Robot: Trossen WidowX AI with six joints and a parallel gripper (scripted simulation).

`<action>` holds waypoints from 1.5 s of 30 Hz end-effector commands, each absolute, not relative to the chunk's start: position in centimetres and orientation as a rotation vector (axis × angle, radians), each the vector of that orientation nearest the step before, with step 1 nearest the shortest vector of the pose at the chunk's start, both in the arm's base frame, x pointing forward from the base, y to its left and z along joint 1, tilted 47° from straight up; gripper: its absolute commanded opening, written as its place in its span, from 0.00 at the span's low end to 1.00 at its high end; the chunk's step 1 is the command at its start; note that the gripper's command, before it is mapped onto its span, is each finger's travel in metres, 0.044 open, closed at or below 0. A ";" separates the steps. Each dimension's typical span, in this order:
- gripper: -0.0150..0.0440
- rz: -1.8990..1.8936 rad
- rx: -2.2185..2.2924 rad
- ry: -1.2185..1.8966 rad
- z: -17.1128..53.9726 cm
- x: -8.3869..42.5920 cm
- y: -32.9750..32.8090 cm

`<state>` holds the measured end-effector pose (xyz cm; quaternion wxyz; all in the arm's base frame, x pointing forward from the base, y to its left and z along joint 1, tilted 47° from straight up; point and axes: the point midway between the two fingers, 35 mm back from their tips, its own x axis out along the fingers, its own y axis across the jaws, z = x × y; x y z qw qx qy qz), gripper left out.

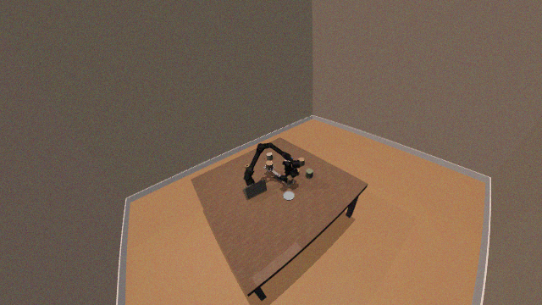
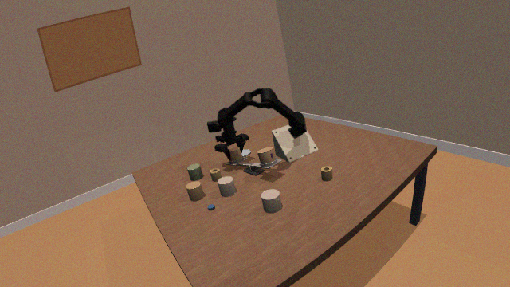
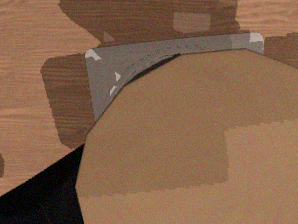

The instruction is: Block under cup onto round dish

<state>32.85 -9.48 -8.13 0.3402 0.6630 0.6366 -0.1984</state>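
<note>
On the table (image 1: 237, 220) (image 2: 303, 223), toward its far-left edge in the exterior view, my gripper (image 1: 290, 180) (image 2: 236, 156) pinched one cup (image 2: 236, 154) (image 3: 190, 125), seated on the balance (image 2: 253, 166). Block unseen; lift, transfer to dish (image 1: 289, 196) (image 2: 245, 153), release and retreat remained.

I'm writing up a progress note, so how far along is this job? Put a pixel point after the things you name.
Done: the tool (image 2: 236, 156) has reached one end of the balance (image 2: 253, 171).
In hand: it is shut on the cup there (image 2: 235, 153) (image 3: 185, 135); the other cup (image 2: 266, 156) stands on its end.
Left: uncovering any block, placing it on the dish (image 1: 289, 196) (image 2: 245, 153), which shows no block, and moving clear.
</note>
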 end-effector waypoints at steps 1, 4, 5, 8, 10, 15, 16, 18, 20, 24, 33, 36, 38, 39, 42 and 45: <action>0.55 -0.516 1.730 1.656 -8.1 32.9 -9.6; 0.42 -0.517 1.730 1.656 -7.8 32.9 -9.9; 0.38 -0.517 1.730 1.656 -7.8 32.9 -10.0; 0.25 -0.518 1.730 1.655 -7.5 32.9 -10.3; 0.25 -0.518 1.729 1.655 -7.4 33.0 -10.5; 0.25 -0.519 1.729 1.654 -7.0 33.0 -10.9; 0.25 -0.520 1.729 1.654 -6.9 33.0 -11.0; 0.25 -0.520 1.729 1.654 -6.8 33.0 -11.2; 0.25 -0.520 1.728 1.654 -6.6 33.0 -11.4; 0.25 -0.521 1.728 1.653 -6.3 33.0 -11.8; 0.25 -0.522 1.727 1.653 -5.6 33.0 -12.7; 0.25 -0.523 1.727 1.652 -5.3 33.0 -13.0; 0.25 -0.523 1.727 1.652 -5.2 33.0 -13.2; 0.25 -0.523 1.727 1.652 -5.1 32.9 -13.2; 0.25 -0.524 1.727 1.652 -4.8 32.9 -13.5; 0.25 -0.524 1.727 1.652 -4.6 32.9 -13.8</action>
